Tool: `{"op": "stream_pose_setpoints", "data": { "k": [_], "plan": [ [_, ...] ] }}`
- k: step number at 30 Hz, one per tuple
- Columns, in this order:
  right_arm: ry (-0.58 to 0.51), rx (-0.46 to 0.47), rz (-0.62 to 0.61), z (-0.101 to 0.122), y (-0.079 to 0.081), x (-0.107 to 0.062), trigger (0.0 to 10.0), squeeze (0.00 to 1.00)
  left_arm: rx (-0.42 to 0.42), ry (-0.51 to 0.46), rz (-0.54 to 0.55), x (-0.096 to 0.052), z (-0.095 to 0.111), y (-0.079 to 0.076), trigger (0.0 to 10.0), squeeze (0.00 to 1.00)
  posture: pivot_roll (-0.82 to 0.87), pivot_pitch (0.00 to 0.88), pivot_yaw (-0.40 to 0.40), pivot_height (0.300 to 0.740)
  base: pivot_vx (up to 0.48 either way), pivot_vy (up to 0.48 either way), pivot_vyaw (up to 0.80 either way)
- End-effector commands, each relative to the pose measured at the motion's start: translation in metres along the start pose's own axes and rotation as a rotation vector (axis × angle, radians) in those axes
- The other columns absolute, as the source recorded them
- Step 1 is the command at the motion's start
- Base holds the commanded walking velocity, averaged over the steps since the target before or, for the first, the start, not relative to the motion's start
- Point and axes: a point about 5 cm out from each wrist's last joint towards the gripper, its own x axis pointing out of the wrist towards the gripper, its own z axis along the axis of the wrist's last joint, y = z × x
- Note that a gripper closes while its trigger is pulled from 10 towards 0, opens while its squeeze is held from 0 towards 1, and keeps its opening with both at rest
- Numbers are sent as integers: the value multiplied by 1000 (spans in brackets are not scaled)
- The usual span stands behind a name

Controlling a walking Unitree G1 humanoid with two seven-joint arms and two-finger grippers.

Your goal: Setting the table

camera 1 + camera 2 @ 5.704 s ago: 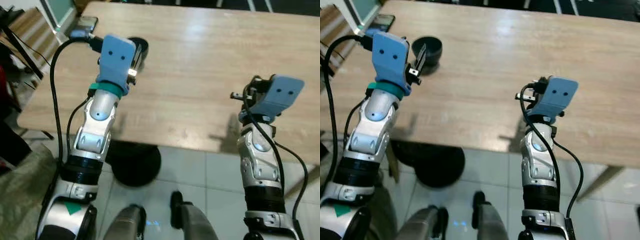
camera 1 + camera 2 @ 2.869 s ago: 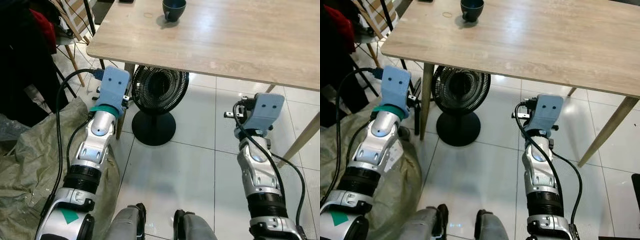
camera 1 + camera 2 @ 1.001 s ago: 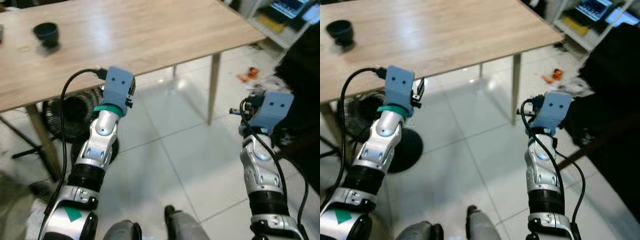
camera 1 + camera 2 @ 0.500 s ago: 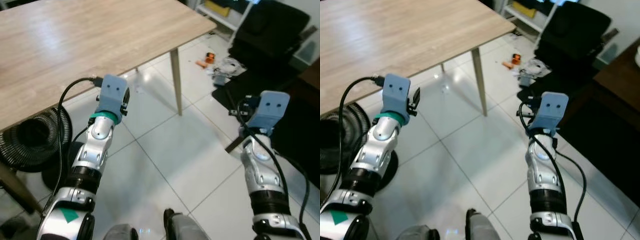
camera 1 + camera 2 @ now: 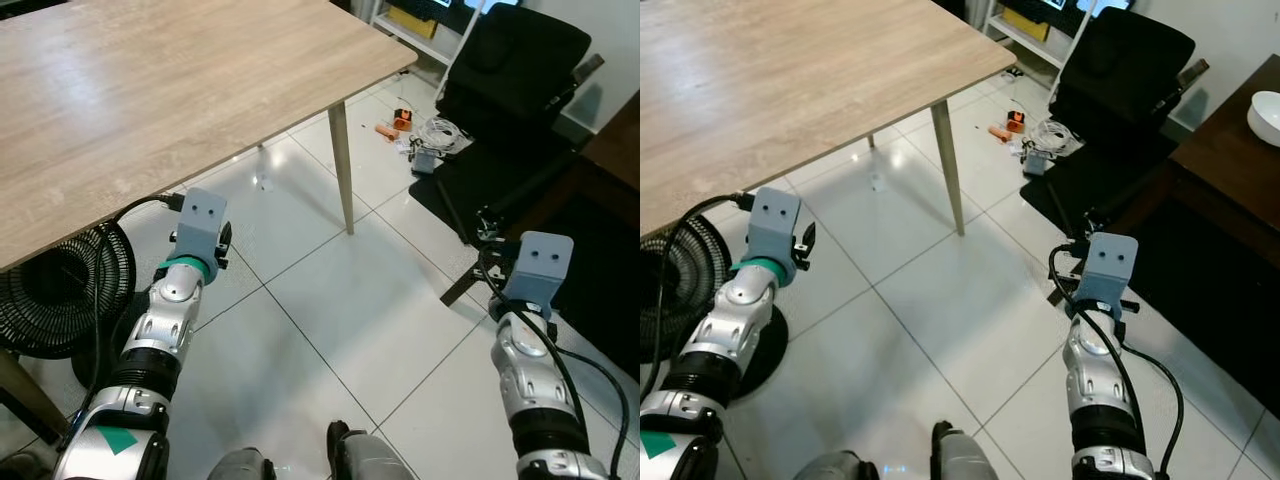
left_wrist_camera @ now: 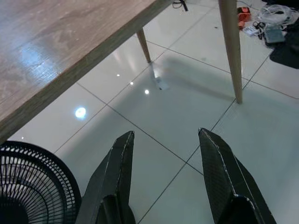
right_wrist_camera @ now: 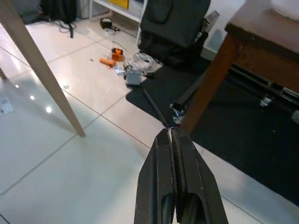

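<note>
Left gripper (image 6: 163, 154) hanging wide open, empty, below wooden table (image 5: 150, 90) edge near fan (image 5: 50, 300); right gripper (image 7: 172, 154) pinched closed, empty, over white floor tiles (image 5: 930, 290).

View: has swung right, off the wooden table (image 5: 150, 90) toward a dark side table (image 5: 1230, 150) with a white bowl (image 5: 1265, 115).
Cup and phone: gone from sight.
Arms: both sit lower now.
</note>
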Motion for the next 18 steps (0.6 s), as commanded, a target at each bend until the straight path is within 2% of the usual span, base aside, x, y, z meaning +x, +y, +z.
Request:
{"op": "stream_pose_setpoints", "data": {
  "k": [1, 5, 8, 13, 17, 18],
  "plan": [
    [19, 0, -21, -6, -5, -1, 10000, 0, 7, 21, -23, -3, -7, -3, 10000, 0, 140, 9, 30, 740, 0, 0, 0],
    [16, 4, -2, -8, 1, -1, 10000, 0, 10, 2, -44, -1, -4, -4, 10000, 0, 140, 11, 32, 740, 0, 0, 0],
    [60, -22, 45, -23, 7, -6, 10000, 0, 6, 36, -48, -2, -15, -7, 10000, 0, 139, 12, 27, 740, 0, 0, 0],
    [122, -56, 66, -38, 7, -10, 10000, 0, 1, 72, -35, -5, -28, -9, 10000, 0, 144, 14, 17, 740, 0, 0, 0],
    [220, -92, 85, -60, 4, -18, 10000, 0, 0, 141, -50, -13, -52, -14, 10000, 0, 146, 21, 14, 740, 0, 0, 0],
    [220, -92, 85, -60, 4, -18, 10000, 0, 0, 141, -50, -13, -52, -14, 10000, 0, 146, 21, 14, 740, 0, 0, 0]
  ]
}}
